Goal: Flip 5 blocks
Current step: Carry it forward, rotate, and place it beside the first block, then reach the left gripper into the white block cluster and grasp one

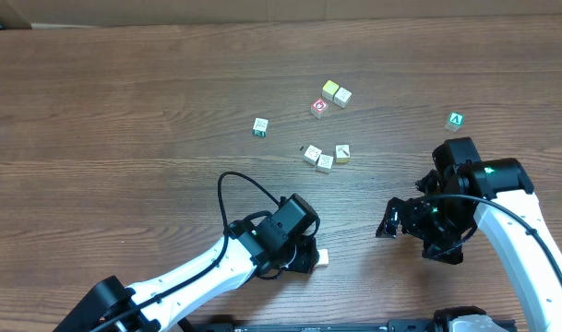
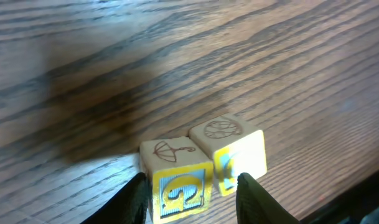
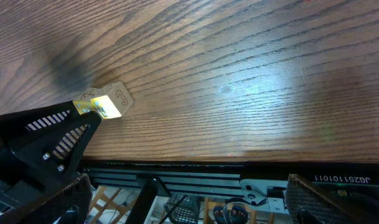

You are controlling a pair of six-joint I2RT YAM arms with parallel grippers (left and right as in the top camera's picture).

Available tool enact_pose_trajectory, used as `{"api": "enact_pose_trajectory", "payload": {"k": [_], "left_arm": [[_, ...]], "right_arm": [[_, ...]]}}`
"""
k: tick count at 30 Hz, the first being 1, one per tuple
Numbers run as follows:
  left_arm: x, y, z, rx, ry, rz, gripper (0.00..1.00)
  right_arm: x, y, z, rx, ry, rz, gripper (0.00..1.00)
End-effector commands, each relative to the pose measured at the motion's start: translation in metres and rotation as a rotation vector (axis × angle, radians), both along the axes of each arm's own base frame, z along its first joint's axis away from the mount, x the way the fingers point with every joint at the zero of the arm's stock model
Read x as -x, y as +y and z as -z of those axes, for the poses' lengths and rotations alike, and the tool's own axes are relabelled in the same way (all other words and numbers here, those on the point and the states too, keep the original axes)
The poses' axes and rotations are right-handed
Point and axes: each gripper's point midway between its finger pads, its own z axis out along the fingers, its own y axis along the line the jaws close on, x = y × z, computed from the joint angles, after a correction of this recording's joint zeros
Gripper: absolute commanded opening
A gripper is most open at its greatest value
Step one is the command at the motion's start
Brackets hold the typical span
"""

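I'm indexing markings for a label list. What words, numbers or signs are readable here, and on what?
"A": top of the green-edged cube.
"2", probably: yellow side of the umbrella-topped block.
"JG25" then ones and zeros, upside down: strip label, right wrist view.
Red ring sign: red-marked cube.
Marks on the other blocks: too small or blurred to read.

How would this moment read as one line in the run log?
left end effector: astride umbrella block, grip unclear | right end effector: open, empty | second block: beside the first
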Motion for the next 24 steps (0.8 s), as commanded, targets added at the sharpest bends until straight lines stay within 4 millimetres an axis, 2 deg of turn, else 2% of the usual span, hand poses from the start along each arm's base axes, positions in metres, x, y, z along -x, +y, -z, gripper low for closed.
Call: {"api": "enact_pose_trajectory", "payload": {"k": [1,9,11,14,16,18,19,21,24], "left_arm": [[0.004,-0.007,-0.006,0.039,0.006,-0.005,0.39],[-0.001,-0.008,-0.007,0.038,-0.010,-0.017,0.39],[-0.006,-0.010,-0.013,0.044,-0.030,-0.021,0.40],[-0.017,-0.015,-0.031,0.057,-0.090,-0.020,0.40],[-0.030,-0.014,-0.049,0.042,-0.156,-0.035,0.45],[-0.046,-0.009,-0.066,0.014,-0.222,-0.069,0.65],[-0.054,-0.008,-0.073,0.008,-0.241,-0.083,0.69],[-0.077,-0.004,-0.093,0.004,-0.293,-0.077,0.70],[-0.105,0.005,-0.105,-0.010,-0.314,-0.103,0.72]], "right_arm": [[-0.005,0.001,-0.005,-0.009,-0.021,-0.001,1.00],[-0.005,0.001,-0.004,-0.008,-0.022,-0.001,1.00],[-0.005,0.001,-0.004,-0.008,-0.022,-0.001,1.00],[-0.005,0.001,-0.004,-0.008,-0.022,-0.001,1.00],[-0.006,0.001,-0.004,-0.009,-0.026,-0.001,1.00],[-0.007,0.001,-0.004,-0.009,-0.029,-0.002,1.00],[-0.008,0.001,-0.004,-0.009,-0.032,-0.002,1.00],[-0.010,0.001,-0.004,-0.011,-0.044,-0.002,1.00],[-0.011,0.001,-0.004,-0.012,-0.048,-0.002,1.00]]}}
